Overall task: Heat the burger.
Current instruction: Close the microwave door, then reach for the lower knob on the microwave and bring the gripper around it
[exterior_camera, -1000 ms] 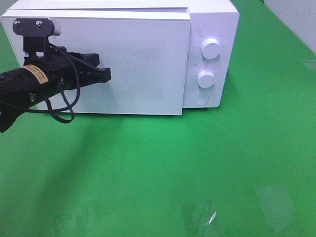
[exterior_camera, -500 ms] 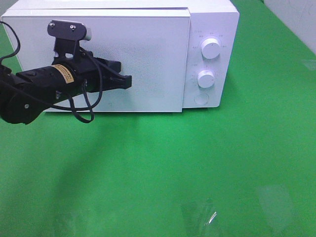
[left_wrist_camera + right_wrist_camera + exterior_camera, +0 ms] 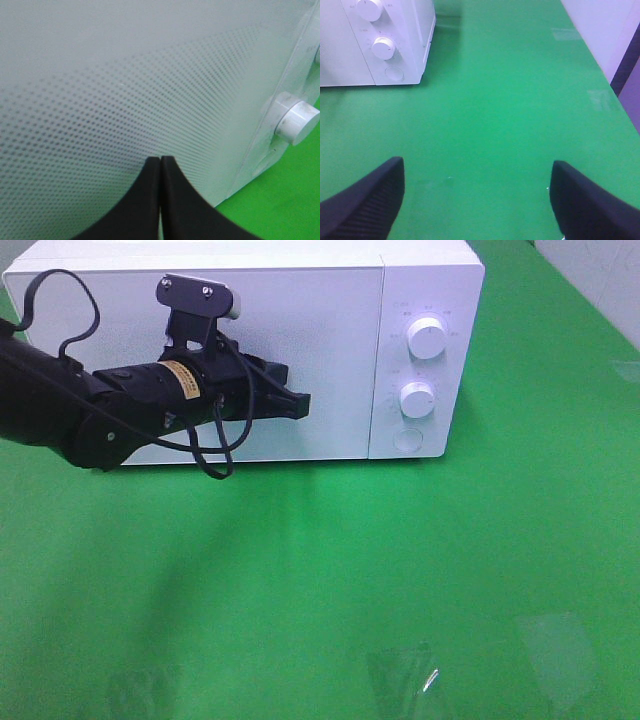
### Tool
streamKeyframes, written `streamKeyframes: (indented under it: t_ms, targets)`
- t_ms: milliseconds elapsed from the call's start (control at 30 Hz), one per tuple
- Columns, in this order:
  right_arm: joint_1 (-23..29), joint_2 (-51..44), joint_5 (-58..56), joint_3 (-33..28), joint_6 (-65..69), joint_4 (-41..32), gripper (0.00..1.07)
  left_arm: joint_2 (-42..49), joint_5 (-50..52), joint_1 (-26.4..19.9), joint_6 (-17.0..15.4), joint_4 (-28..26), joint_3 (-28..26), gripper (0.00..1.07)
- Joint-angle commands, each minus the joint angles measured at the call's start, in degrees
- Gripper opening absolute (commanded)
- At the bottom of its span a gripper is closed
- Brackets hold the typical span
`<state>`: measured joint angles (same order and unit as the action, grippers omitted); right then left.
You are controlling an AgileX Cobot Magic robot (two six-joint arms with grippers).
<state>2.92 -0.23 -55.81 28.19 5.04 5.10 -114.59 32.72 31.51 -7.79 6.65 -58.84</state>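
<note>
The burger is hidden; no view shows it. A white microwave stands at the back of the green table with its door flush with the control panel. My left gripper is shut with nothing in it, its tips against the door's front right of the middle. In the left wrist view the shut fingertips touch the dotted door. My right gripper is open and empty above bare table to the right of the microwave; it does not show in the exterior high view.
Two white knobs and a round button sit on the microwave's panel. Green table extends in front and to the right. A white wall edge borders the table's right side.
My left gripper has swept right along the door's front. The door has swung from slightly ajar to flush with the panel.
</note>
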Motion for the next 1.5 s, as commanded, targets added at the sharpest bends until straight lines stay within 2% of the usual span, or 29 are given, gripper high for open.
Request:
streamKeyframes:
  t_ms: [33,233,300,467,500,533,567,600,633,667,700,733,767,800,833,867,900,933,967,1133,1200,1500]
  targets:
    - [-0.23,-1.55,0.63,0.0,-0.34,0.11,0.76,-0.34,4.41,-1.38,-0.11,-6.65,-3.32,0.0]
    - [-0.23,-1.55,0.63,0.0,-0.34,0.11,0.76,-0.34,3.84,-0.29,-0.11,-6.3,-3.27,0.0]
    - [-0.23,-1.55,0.63,0.0,-0.34,0.11,0.76,0.74,0.8,1.49,-0.11,-6.3,-3.27,0.0]
    - [-0.23,-1.55,0.63,0.0,-0.34,0.11,0.76,2.41,-2.35,2.64,-0.11,-6.3,-3.09,0.0]
    - [-0.23,-1.55,0.63,0.0,-0.34,0.11,0.76,3.67,-6.3,3.15,-0.11,-6.02,-3.09,0.05]
    - [-0.23,-1.55,0.63,0.0,-0.34,0.11,0.76,5.16,-10.66,3.67,-0.11,-4.93,-3.09,0.16]
    - [-0.23,-1.55,0.63,0.0,-0.34,0.11,0.76,5.16,-10.66,3.67,-0.11,-4.93,-3.09,0.16]
    - [-0.23,-1.55,0.63,0.0,-0.34,0.11,0.76,6.42,-14.95,4.24,-0.57,-4.13,-3.09,0.33]
    - [-0.23,-1.55,0.63,0.0,-0.34,0.11,0.76,6.42,-14.95,4.24,-0.57,-4.13,-3.09,0.33]
    - [-0.23,-1.55,0.63,0.0,-0.34,0.11,0.76,7.73,-19.48,4.81,-0.63,-4.18,-3.09,0.55]
    - [-0.23,-1.55,0.63,0.0,-0.34,0.11,0.76,7.73,-19.48,4.81,-0.63,-4.18,-3.09,0.55]
    - [-0.23,-1.55,0.63,0.0,-0.34,0.11,0.76,8.42,-22.0,5.44,-0.74,-4.3,-3.09,0.67]
    - [-0.23,-1.55,0.63,0.0,-0.34,0.11,0.76,8.42,-22.0,5.44,-0.74,-4.3,-3.09,0.67]
    - [-0.23,-1.55,0.63,0.0,-0.34,0.11,0.76,9.74,-27.39,6.42,-0.74,-4.41,-3.09,0.87]
    - [-0.23,-1.55,0.63,0.0,-0.34,0.11,0.76,9.74,-27.39,6.42,-0.74,-4.41,-3.09,0.87]
    - [-0.23,-1.55,0.63,0.0,-0.34,0.11,0.76,10.77,-32.72,7.45,-0.74,-4.41,-3.09,1.01]
    - [-0.23,-1.55,0.63,0.0,-0.34,0.11,0.76,11.86,-38.56,8.54,-0.74,-4.64,-3.09,1.02]
    - [-0.23,-1.55,0.63,0.0,-0.34,0.11,0.76,11.86,-38.56,8.54,-0.74,-4.64,-3.09,1.02]
    - [-0.23,-1.55,0.63,0.0,-0.34,0.11,0.76,13.24,-44.06,9.45,-0.74,-5.1,-3.09,1.02]
    - [-0.23,-1.55,0.63,0.0,-0.34,0.11,0.76,15.47,-52.54,10.08,-0.74,-5.73,-3.09,1.02]
    - [-0.23,-1.55,0.63,0.0,-0.34,0.11,0.76,17.42,-59.07,10.08,-0.74,-7.05,-3.09,1.02]
    - [-0.23,-1.55,0.63,0.0,-0.34,0.11,0.76,21.6,-71.05,9.85,-0.74,-8.25,-3.38,1.02]
